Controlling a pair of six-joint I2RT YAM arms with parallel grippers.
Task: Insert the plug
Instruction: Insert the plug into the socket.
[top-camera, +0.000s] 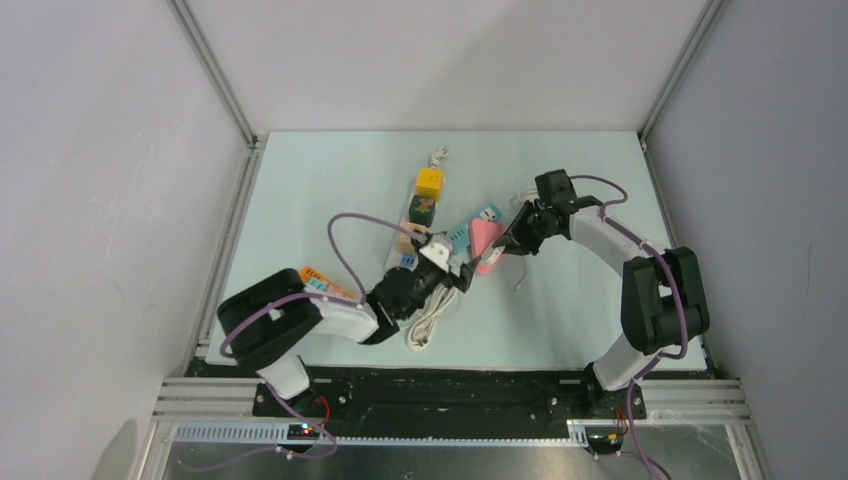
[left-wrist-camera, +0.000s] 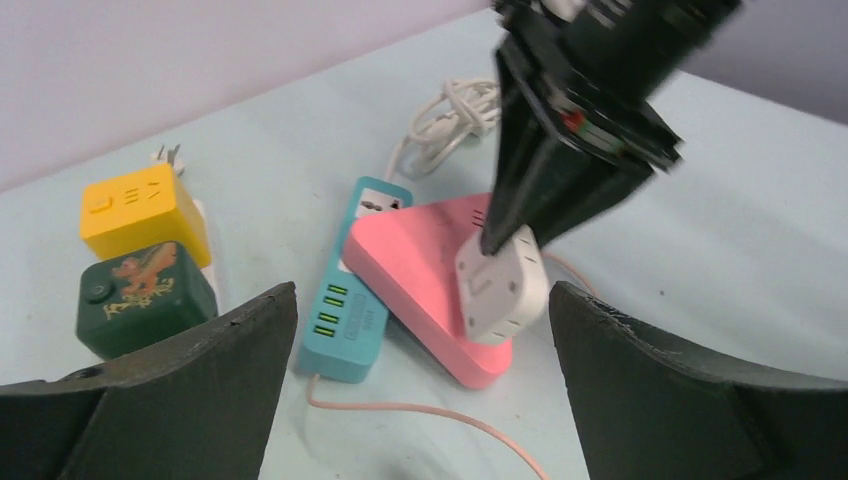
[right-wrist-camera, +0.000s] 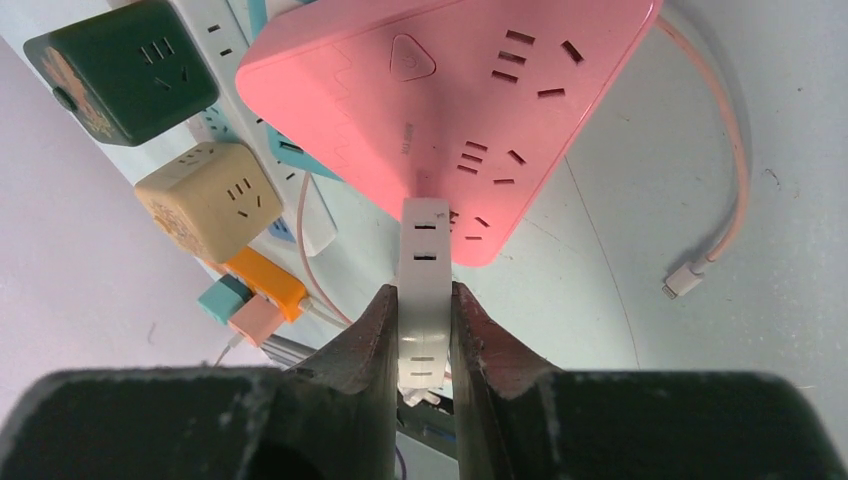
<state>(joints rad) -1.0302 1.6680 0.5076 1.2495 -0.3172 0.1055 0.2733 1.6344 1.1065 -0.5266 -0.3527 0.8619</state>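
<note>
My right gripper (right-wrist-camera: 422, 330) is shut on the white plug (right-wrist-camera: 424, 270), a flat white block squeezed between both fingers (right-wrist-camera: 365, 345). The plug's far end sits against the near corner of the pink triangular power strip (right-wrist-camera: 450, 90). From the left wrist, the plug (left-wrist-camera: 500, 283) hangs tilted over the pink strip (left-wrist-camera: 420, 260), under the dark right gripper. My left gripper (left-wrist-camera: 420, 390) is wide open just in front of the plug, holding nothing. From above, the right gripper (top-camera: 512, 238) and left gripper (top-camera: 466, 272) meet at the pink strip (top-camera: 486, 240).
A teal USB strip (left-wrist-camera: 355, 300) lies against the pink strip's left side. A yellow cube (left-wrist-camera: 140, 210) and a dark green cube (left-wrist-camera: 145, 295) stand further left. A coiled white cable (left-wrist-camera: 450, 120) lies behind, and a thin pink cable (right-wrist-camera: 730, 150) runs along the table.
</note>
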